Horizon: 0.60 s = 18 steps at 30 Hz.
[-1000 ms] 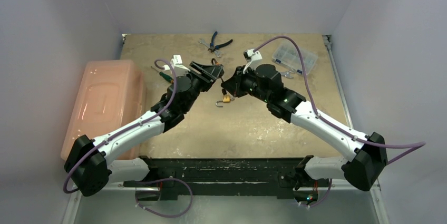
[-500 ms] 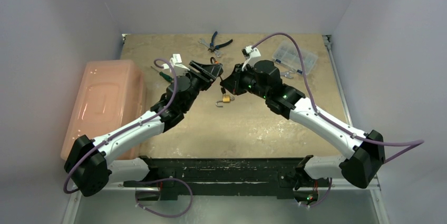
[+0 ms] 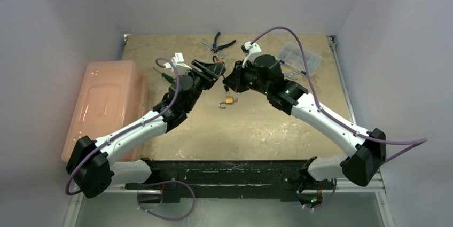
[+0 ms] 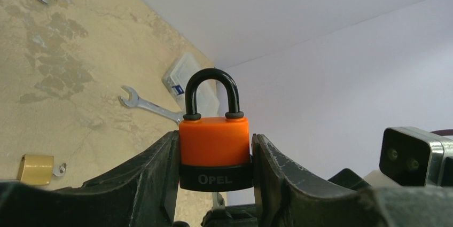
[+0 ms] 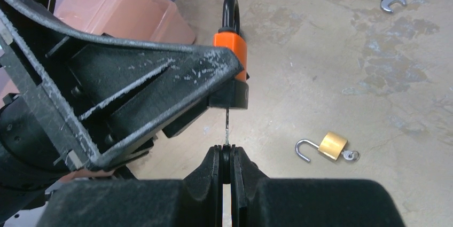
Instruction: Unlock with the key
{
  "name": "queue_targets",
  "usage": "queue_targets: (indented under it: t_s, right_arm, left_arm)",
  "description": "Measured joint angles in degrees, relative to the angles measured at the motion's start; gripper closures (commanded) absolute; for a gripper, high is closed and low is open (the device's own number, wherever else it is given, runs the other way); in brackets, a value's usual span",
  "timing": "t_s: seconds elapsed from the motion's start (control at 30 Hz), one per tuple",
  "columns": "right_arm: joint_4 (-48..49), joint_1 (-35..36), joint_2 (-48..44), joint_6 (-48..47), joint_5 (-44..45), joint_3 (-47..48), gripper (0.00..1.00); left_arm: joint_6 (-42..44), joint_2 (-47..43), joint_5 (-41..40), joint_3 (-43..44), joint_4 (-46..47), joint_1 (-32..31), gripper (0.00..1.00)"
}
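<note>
My left gripper [image 4: 215, 155] is shut on an orange padlock [image 4: 213, 141] with a black base and a closed black shackle, held above the table. In the top view the padlock [image 3: 218, 70] sits between both grippers. My right gripper [image 5: 226, 155] is shut on the black head of a key [image 5: 226, 160]. The key's thin blade [image 5: 227, 125] runs up into the base of the padlock [image 5: 233, 67]. The left gripper [image 3: 213, 70] and right gripper [image 3: 227, 80] meet near the table's middle back.
A brass padlock [image 3: 228, 100] with an open shackle and its key lies on the table below the grippers. Blue-handled pliers [image 3: 221, 42] and wrenches lie at the back. A clear parts box [image 3: 298, 56] is at back right, a pink bin [image 3: 107, 104] at left.
The right arm has shifted a little left and toward the back, but its gripper has barely moved. The left arm has barely moved.
</note>
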Motion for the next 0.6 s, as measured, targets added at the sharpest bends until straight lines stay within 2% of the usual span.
queue_targets:
  t_s: [0.6]
  right_arm:
    - [-1.1,-0.1,2.5,0.0,-0.5,2.3,1.00]
  left_arm:
    - [0.0,0.0,-0.1,0.2,-2.0,0.0,1.00]
